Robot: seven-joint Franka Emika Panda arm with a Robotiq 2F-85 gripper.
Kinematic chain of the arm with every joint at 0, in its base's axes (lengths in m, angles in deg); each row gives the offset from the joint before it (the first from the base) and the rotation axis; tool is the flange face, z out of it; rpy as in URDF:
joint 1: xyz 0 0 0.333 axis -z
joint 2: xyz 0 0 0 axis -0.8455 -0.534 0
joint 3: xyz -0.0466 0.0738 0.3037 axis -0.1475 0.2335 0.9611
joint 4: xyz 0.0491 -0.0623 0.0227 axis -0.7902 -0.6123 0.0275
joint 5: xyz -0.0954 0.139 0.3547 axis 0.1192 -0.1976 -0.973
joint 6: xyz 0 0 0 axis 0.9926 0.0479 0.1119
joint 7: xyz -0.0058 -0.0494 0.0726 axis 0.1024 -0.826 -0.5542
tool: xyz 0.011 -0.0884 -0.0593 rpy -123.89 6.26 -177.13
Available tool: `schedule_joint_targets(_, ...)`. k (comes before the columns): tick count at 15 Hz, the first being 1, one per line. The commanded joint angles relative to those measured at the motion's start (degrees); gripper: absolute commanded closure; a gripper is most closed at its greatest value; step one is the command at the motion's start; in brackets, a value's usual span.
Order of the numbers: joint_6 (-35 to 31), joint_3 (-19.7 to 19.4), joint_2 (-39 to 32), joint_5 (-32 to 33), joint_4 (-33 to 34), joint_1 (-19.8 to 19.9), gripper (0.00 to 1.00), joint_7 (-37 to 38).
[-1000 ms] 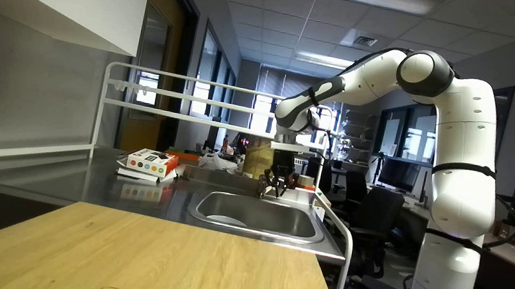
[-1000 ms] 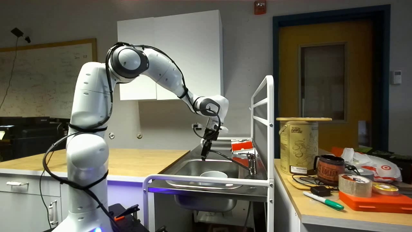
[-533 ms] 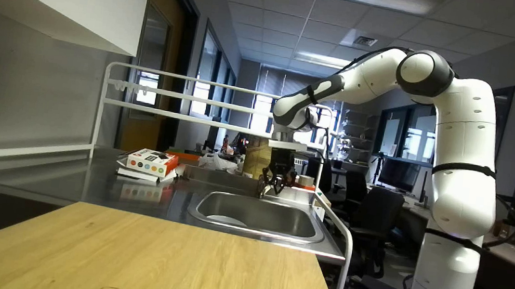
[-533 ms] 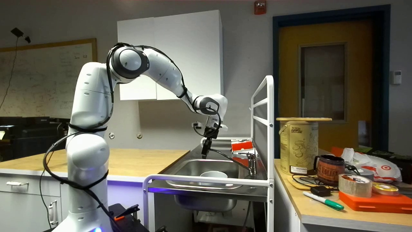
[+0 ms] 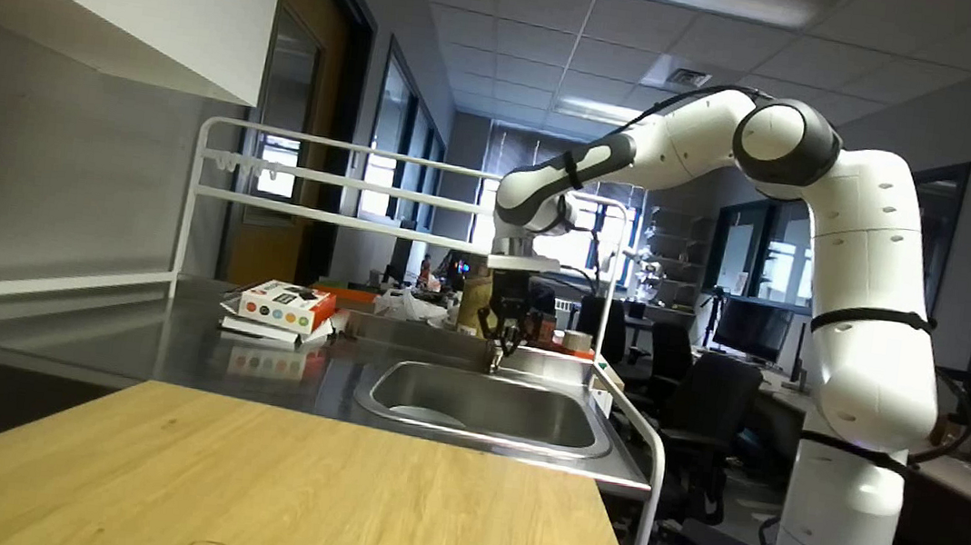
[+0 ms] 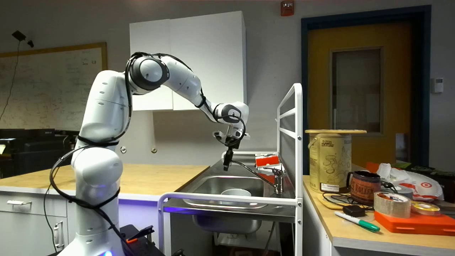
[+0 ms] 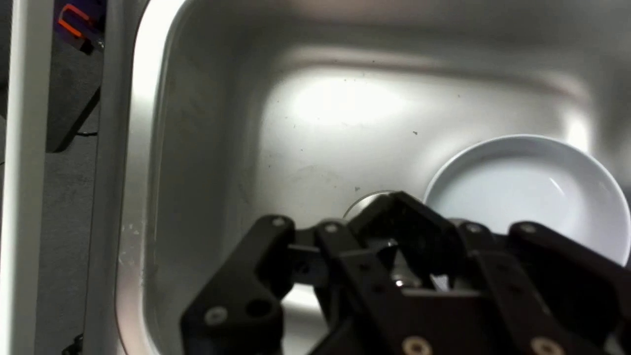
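Clenched, the black pincer [image 6: 226,167] hangs above a brushed-steel sink [image 7: 315,167] holding a round, glossy white bowl [image 7: 512,192]. A slender curved tube [image 6: 253,171] rises from the chrome faucet [image 6: 279,182] toward the pincer, contact unclear; in an exterior view, a white tubular rail [image 6: 227,198] crosses in front, a red-and-white carton [image 6: 267,160] behind.

Rises on a smooth white jointed arm [image 6: 106,110], bends at a rounded grey-and-white elbow [image 6: 150,71], then slopes down to a white wrist [image 6: 241,111]. Points black metal fingers [image 6: 228,161] downward, slightly tilted, drawn together.
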Motion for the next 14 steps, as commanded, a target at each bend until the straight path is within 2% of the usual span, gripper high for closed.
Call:
schedule_joint_targets(1,5.9,1.2,-4.9,1.9,9.0,-1.5,0.95,2.4)
schedule_joint_targets(9,18.0,2.1,-14.7,1.5,27.8,-4.4,0.94,2.4)
schedule_joint_targets(10,18.9,2.3,-15.2,0.4,29.4,-4.2,0.67,1.5)
schedule_joint_targets(12,19.9,3.0,-15.4,-2.2,31.5,-3.6,0.62,-0.5)
schedule_joint_targets(14,19.7,3.6,-14.4,-5.3,32.1,-2.8,0.46,-2.4)
